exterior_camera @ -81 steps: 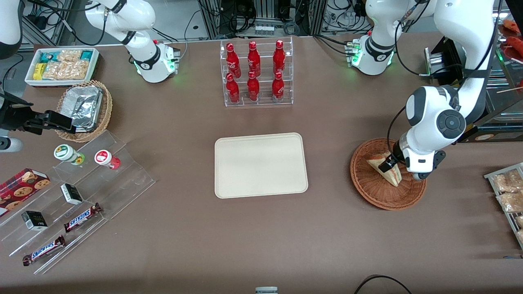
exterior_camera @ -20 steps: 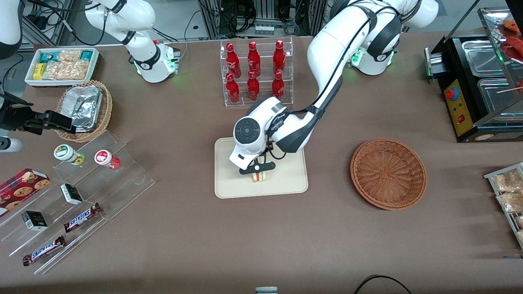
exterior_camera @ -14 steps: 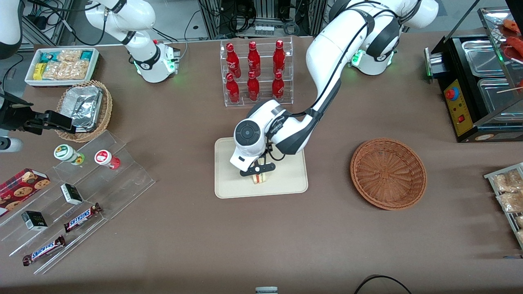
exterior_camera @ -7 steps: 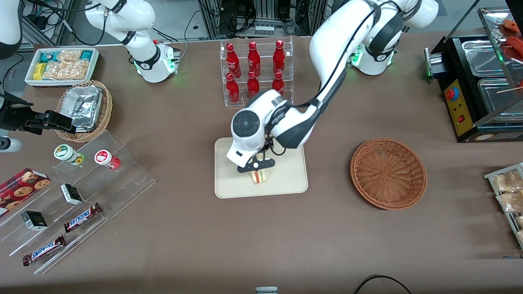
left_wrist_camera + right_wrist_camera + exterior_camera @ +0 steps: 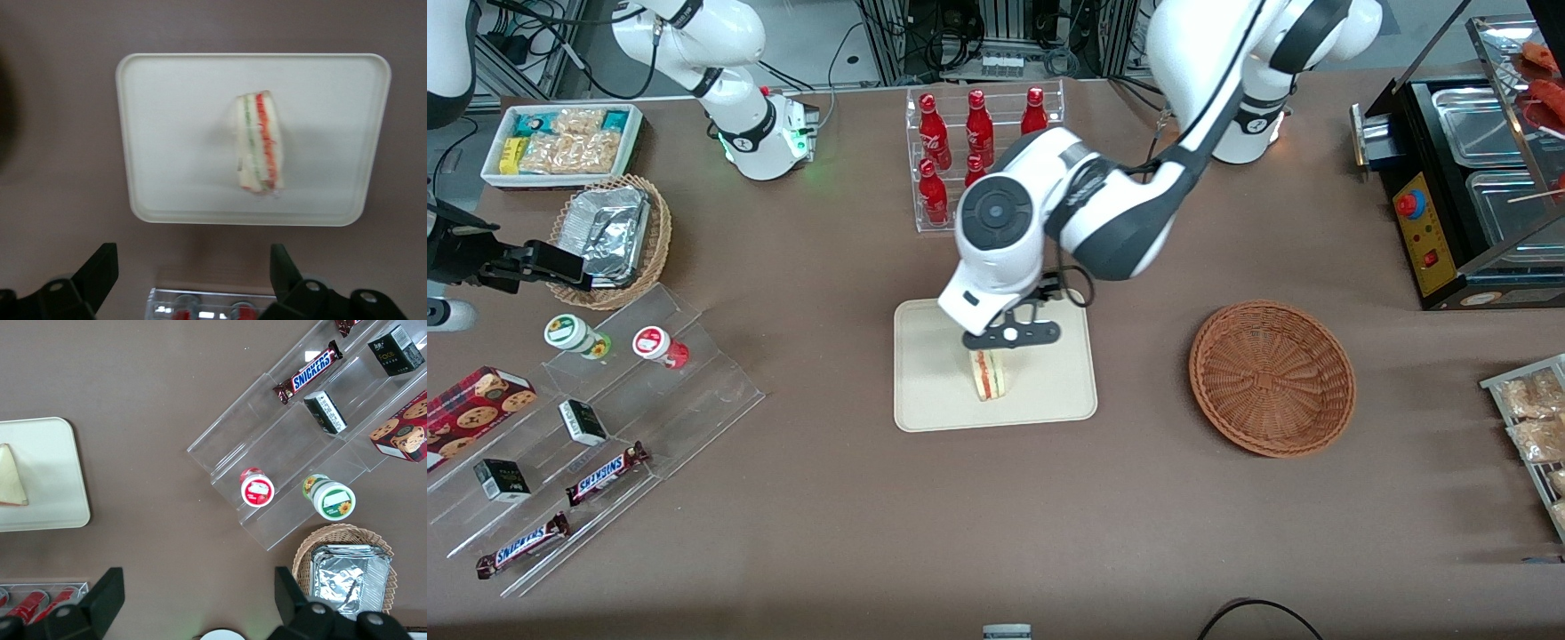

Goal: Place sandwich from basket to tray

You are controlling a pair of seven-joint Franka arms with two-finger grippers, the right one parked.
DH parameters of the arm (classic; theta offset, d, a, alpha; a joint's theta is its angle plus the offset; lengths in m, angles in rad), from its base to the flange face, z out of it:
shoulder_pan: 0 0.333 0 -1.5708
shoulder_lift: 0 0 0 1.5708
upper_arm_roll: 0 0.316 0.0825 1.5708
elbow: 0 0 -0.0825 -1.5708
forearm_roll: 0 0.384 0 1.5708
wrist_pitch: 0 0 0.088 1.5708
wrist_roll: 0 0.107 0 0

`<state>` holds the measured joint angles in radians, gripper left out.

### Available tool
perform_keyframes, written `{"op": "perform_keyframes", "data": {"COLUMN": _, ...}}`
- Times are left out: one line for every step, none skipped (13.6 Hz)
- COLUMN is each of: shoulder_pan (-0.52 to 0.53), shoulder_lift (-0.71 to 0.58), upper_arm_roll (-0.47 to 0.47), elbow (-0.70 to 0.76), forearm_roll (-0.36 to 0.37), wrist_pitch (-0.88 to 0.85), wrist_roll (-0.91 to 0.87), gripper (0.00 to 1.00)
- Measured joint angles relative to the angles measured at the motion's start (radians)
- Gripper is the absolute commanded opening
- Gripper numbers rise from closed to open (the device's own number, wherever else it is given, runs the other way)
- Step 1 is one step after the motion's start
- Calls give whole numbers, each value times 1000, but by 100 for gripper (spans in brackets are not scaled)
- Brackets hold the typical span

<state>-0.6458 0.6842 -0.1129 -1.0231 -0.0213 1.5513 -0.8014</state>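
The arm is covering part of the bottle rack (image 5: 938, 160) at the tray's twelve o'clock. The sandwich's (image 5: 989, 373) upper end is hiding under the tool (image 5: 1009, 336), whose spread fingertips (image 5: 100, 267) are showing only partly in the wrist view.

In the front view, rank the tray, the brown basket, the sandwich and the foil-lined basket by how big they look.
1. Tray, largest.
2. Basket, a little narrower.
3. Foil-lined basket, clearly smaller.
4. Sandwich, smallest, standing on the tray.

All rest at table level, so the order holds. The gripper hangs open above the sandwich.
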Motion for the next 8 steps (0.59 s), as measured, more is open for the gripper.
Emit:
{"op": "perform_keyframes", "data": {"shoulder_pan": 31, "shoulder_lift": -22, "upper_arm_roll": 1, "elbow": -21, "forearm_roll": 4, "wrist_pitch": -3, "wrist_roll": 40, "gripper": 100}}
{"op": "perform_keyframes", "data": {"shoulder_pan": 63, "shoulder_lift": -44, "upper_arm_roll": 1, "elbow": -49, "forearm_roll": 4, "wrist_pitch": -3, "wrist_roll": 98, "gripper": 100}}
{"op": "perform_keyframes", "data": {"shoulder_pan": 92, "shoulder_lift": -68, "upper_arm_roll": 2, "elbow": -81, "forearm_roll": 5, "wrist_pitch": -3, "wrist_roll": 168, "gripper": 100}}
{"op": "perform_keyframes", "data": {"shoulder_pan": 122, "shoulder_lift": -95, "upper_arm_roll": 2, "elbow": -118, "forearm_roll": 5, "wrist_pitch": -2, "wrist_roll": 244, "gripper": 100}}
{"op": "perform_keyframes", "data": {"shoulder_pan": 154, "shoulder_lift": -130, "upper_arm_roll": 3, "elbow": -160, "forearm_roll": 5, "wrist_pitch": -2, "wrist_roll": 327, "gripper": 100}}
{"op": "perform_keyframes", "data": {"shoulder_pan": 187, "shoulder_lift": -170, "upper_arm_roll": 4, "elbow": -207, "forearm_roll": 5, "wrist_pitch": 2, "wrist_roll": 406, "gripper": 100}}
{"op": "perform_keyframes", "data": {"shoulder_pan": 221, "shoulder_lift": -217, "upper_arm_roll": 5, "elbow": -262, "forearm_roll": 5, "wrist_pitch": 12, "wrist_roll": 472, "gripper": 100}}
{"op": "perform_keyframes", "data": {"shoulder_pan": 255, "shoulder_lift": -269, "upper_arm_roll": 6, "elbow": -324, "forearm_roll": 5, "wrist_pitch": 25, "wrist_roll": 520, "gripper": 100}}
